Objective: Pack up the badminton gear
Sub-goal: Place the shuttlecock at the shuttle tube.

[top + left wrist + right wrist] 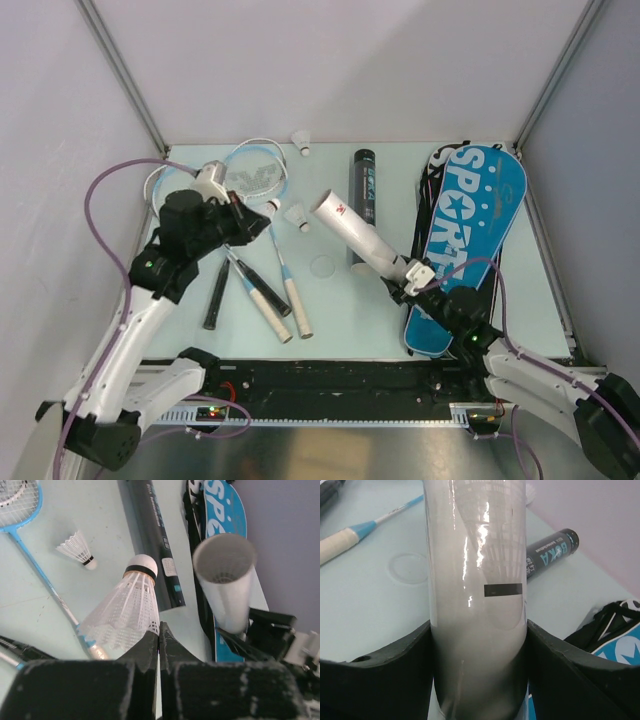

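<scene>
My left gripper [159,630] is shut on the skirt edge of a white shuttlecock [127,607], holding it above the table with its cork pointing away [272,207]. My right gripper [477,645] is shut on a white tube [477,580], which tilts up to the left. Its open mouth [225,570] faces the held shuttlecock from a short way off. A long black tube [363,200] lies on the table behind it. Two more shuttlecocks rest on the table, one [297,215] mid-table and one [303,140] at the back. Rackets [255,170] lie at the left, handles [290,310] toward me.
A blue racket bag [465,240] with black straps lies along the right side, partly under my right arm. A clear round lid [322,266] lies flat mid-table. Walls enclose the table on the left, back and right.
</scene>
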Available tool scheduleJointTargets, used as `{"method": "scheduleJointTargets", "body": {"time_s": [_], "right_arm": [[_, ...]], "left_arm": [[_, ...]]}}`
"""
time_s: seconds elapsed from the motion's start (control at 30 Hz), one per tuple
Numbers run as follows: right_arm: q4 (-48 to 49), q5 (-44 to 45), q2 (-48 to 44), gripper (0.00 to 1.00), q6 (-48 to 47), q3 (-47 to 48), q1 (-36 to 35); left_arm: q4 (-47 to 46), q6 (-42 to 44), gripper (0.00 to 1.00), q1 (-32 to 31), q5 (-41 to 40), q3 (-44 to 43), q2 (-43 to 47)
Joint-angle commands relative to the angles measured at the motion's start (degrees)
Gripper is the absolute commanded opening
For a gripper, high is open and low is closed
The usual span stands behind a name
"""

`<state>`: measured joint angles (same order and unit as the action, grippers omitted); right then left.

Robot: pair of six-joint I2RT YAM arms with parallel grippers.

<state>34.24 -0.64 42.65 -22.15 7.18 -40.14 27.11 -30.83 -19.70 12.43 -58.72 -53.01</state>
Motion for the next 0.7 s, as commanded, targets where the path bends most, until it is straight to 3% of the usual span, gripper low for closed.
{"method": "scheduleJointTargets", "body": {"time_s": [0.0,0.43,0.67], "right_arm": [[23.39,-12.32,1.05,0.46,-5.8,-4.02,2.11],[23.55,-23.18,-3.27,0.47,-14.02,-6.76,1.54],[23.84,-22.77,-2.93,0.47,-16.01,-6.77,1.18]], "left_arm": [[10.88,8.58,0.0,0.54,5.22,-7.3,4.86],[18.77,11.73,0.0,0.51,29.0,-10.42,9.71],[25.0,13.66,0.0,0.53,29.82,-12.35,12.63]]}}
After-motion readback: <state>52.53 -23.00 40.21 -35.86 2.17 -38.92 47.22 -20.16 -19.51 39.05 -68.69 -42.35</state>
